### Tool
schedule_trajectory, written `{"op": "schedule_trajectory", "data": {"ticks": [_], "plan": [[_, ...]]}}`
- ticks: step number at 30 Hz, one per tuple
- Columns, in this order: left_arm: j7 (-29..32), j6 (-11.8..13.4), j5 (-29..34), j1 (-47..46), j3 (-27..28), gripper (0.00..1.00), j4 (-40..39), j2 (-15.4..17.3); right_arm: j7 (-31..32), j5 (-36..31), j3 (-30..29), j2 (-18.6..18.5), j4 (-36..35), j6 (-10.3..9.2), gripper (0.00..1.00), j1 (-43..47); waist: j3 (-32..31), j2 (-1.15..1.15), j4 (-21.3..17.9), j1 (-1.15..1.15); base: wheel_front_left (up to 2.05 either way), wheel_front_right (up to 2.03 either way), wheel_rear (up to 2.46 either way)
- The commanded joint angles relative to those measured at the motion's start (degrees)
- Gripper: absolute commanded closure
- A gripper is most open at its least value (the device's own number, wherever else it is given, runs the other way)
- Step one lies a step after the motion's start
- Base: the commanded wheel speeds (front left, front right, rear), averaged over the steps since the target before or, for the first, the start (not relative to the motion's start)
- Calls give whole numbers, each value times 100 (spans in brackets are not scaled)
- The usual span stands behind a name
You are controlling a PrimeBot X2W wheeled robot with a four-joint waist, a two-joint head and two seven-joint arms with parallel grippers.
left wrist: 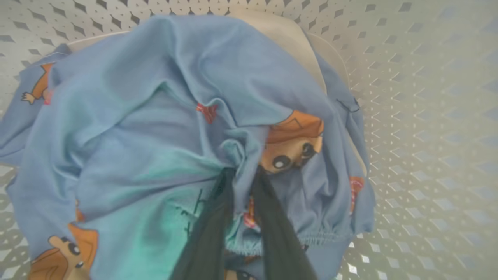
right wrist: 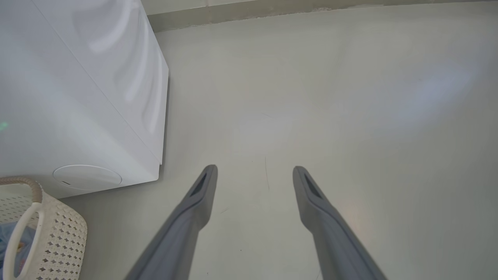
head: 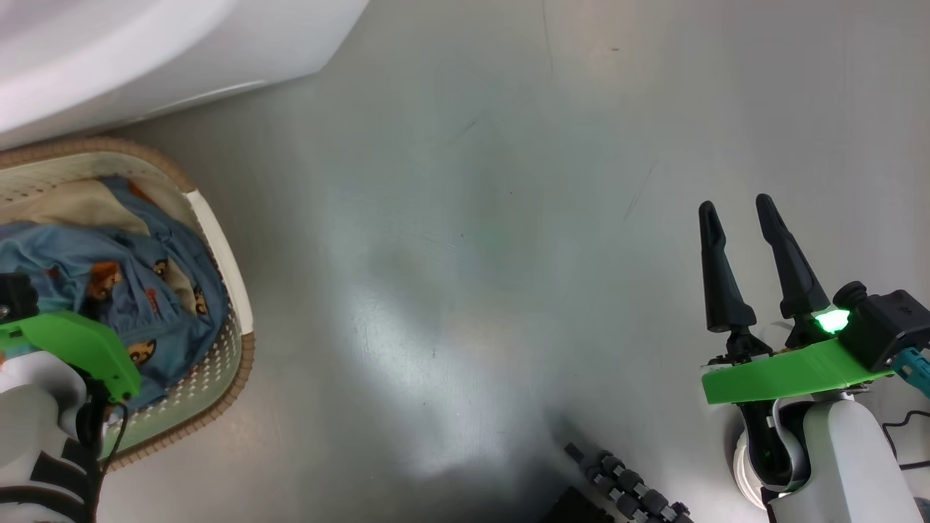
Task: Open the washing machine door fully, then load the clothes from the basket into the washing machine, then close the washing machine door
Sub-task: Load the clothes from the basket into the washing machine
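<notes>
Plainly the loading step is in hand: the left gripper (left wrist: 244, 171) is down inside the basket (head: 227, 256), its two dark fingers drawn nearly together with a bunched fold of the clothes (left wrist: 155, 116) pinched between the tips. How firm that pinch is I cannot say for sure, since the fabric puckers over the tips and hides the contact. The right gripper (head: 736, 203) hangs well apart over bare floor (head: 465, 254), its fingers spread wide and holding nothing.

The next move, as I judge it, calls for a straight lift clear of the basket's brown rim, then a carry toward the washing machine (head: 145, 51), whose white body stands just beside the basket. The pile is loose and tangled, so a lift may drag up more than the pinched fold, or let it slip if only a thin layer is caught.

The clothes are soft light blue cloth, crumpled into deep folds and printed with orange-brown cartoon figures; an elastic gathered hem lies near the fingers. A pale cream piece (left wrist: 280, 35) lies under the blue at the far side of the heap. All of it sits in the perforated cream-white basket, on the floor at the robot's left.
</notes>
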Motion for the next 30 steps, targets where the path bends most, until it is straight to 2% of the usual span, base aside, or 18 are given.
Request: {"op": "schedule_trajectory", "data": {"ticks": [1,9,19,22,30], "plan": [[-76,43,43,80,67,100,8,140,-28,30,62,-55,-133,9,0,86,-10,0,26,0,0,0,0],[-440,26,-87,215,80,100,53,-11,-28,-24,-20,-55,-108,9,0,95,-220,0,227,0,0,0,0],[-759,-41,-324,693,166,100,-88,-318,-28,-244,-62,-55,-92,9,0,212,-825,0,596,0,0,0,0],[-778,-49,-389,894,230,100,-328,-407,-28,-317,-95,-55,-85,9,0,287,-1064,0,725,0,0,0,0],[-783,-2,-408,1848,541,100,-1562,-694,-28,-417,-182,-107,-31,9,0,555,-1897,0,1103,0,0,0,0]]}}
